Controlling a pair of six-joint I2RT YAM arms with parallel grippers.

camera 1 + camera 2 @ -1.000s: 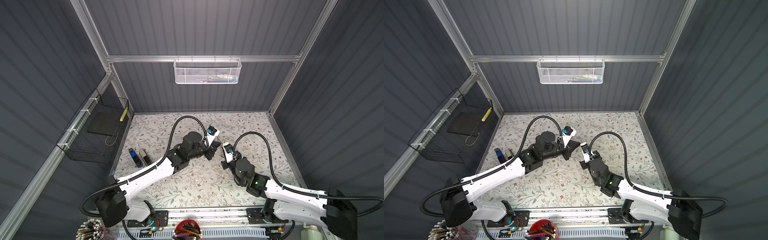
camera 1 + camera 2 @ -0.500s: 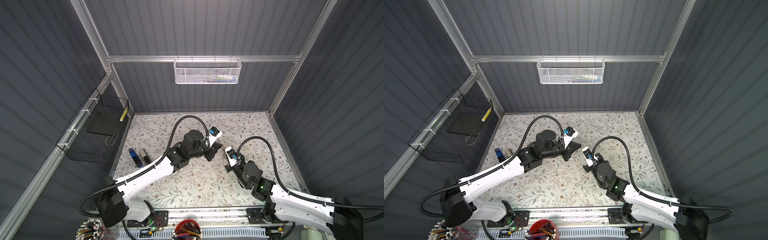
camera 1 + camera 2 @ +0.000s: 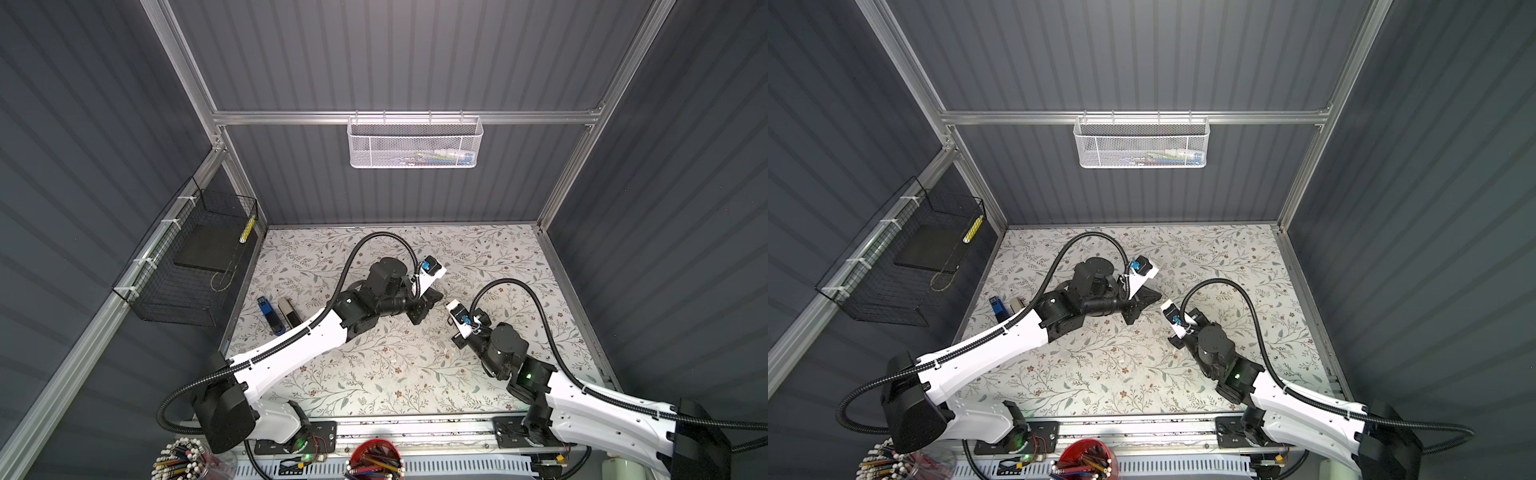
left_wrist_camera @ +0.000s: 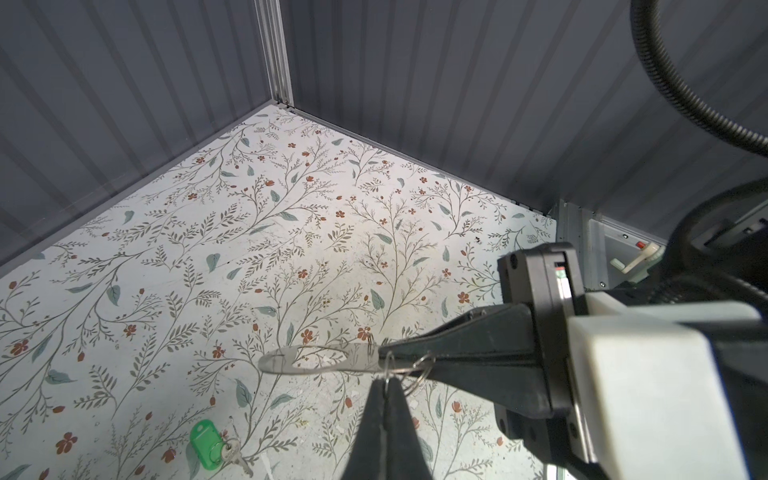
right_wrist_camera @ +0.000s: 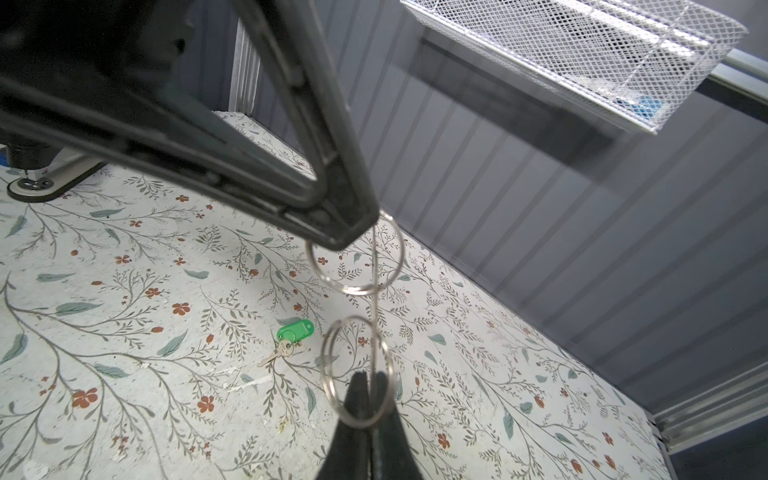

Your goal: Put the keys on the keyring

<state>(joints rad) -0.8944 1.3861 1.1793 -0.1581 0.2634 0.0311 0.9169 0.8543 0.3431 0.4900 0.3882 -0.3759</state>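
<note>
**Floral worktop: both end effectors pinch the keyring above it, one key lies loose**

Floral-print paper covers the worktop, which is boxed in by dark ribbed walls. Just outside its near edge stand a red pencil cup and a clear pencil cup.

Both arms reach in from that edge and meet around the middle of the worktop. The left end effector has its fingers pressed together on one of the metal loops at the edge of the keyring. The right end effector is likewise closed, pinching a second loop. Between them the flat grey keyring hangs clear of the worktop, its oval cutout showing in the left wrist view and only its thin edge in the right wrist view.

Near it, one silver key with a green tag lies flat on the worktop, on no loop. The other key does not show.

Against the left edge lie a blue stapler and a grey stapler, side by side. A black wire basket hangs on the left wall, and a white mesh basket hangs on the far wall.
</note>
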